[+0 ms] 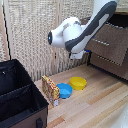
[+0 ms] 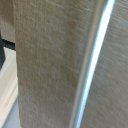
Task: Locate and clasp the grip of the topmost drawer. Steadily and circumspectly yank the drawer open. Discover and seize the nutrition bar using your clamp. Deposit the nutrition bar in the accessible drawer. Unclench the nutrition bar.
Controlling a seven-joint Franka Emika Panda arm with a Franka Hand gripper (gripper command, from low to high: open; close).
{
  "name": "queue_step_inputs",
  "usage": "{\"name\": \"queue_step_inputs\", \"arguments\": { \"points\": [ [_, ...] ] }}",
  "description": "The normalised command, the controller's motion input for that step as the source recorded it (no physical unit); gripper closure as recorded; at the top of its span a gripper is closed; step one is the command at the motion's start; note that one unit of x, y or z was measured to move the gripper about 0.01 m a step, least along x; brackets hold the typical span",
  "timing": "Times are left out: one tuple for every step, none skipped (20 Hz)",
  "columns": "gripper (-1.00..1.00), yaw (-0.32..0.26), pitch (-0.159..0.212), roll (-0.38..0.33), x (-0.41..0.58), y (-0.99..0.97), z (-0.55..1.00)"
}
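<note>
The arm reaches toward the dresser, the pincer [image 1: 86, 51] up close against the topmost drawer [image 1: 107, 42], whose front looks drawn out a little. The wrist view is filled by brown drawer front, with the silver bar handle [image 2: 91, 65] right ahead; the fingers don't show there, but they are wide open. That handle looks rigid and slick: best taken mid-bar. Well below the pincer, the nutrition bar [image 1: 50, 90] stands on the surface [image 1: 95, 105], light by the look of it.

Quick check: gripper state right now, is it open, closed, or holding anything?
Gripper: open, holding nothing; its fingertips show, set apart, on either side of the arm near the dresser, and the wrist view shows only the drawer front and silver handle.
</note>
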Motion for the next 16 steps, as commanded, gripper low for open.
{"name": "queue_step_inputs", "arguments": {
  "points": [
    [-1.0,-0.103,0.0,0.025,0.309,0.54,0.51],
    [-1.0,-0.139,0.0,0.147,0.343,0.45,0.5],
    [-1.0,-0.151,0.005,0.225,0.271,0.4,0.35],
    [-1.0,-0.175,0.047,0.289,0.191,0.32,0.18],
    [-1.0,-0.189,0.074,0.313,0.114,0.27,0.11],
    [-1.0,-0.191,0.095,0.331,0.071,0.25,0.05],
    [-1.0,-0.194,0.108,0.342,0.06,0.23,0.01],
    [-1.0,-0.196,0.11,0.345,0.063,0.22,0.0],
    [-1.0,-0.204,0.099,0.343,0.066,0.22,0.01],
    [-1.0,-0.211,0.087,0.344,0.071,0.2,0.02],
    [-1.0,-0.224,0.063,0.346,0.077,0.17,0.03],
    [-1.0,-0.234,0.035,0.355,0.097,0.14,0.0],
    [-1.0,-0.229,0.033,0.358,0.111,0.14,0.0],
    [-1.0,-0.224,0.033,0.361,0.131,0.15,0.0],
    [-1.0,-0.223,0.032,0.362,0.131,0.15,0.0],
    [-1.0,-0.22,0.032,0.364,0.137,0.15,0.0]
  ]
}}
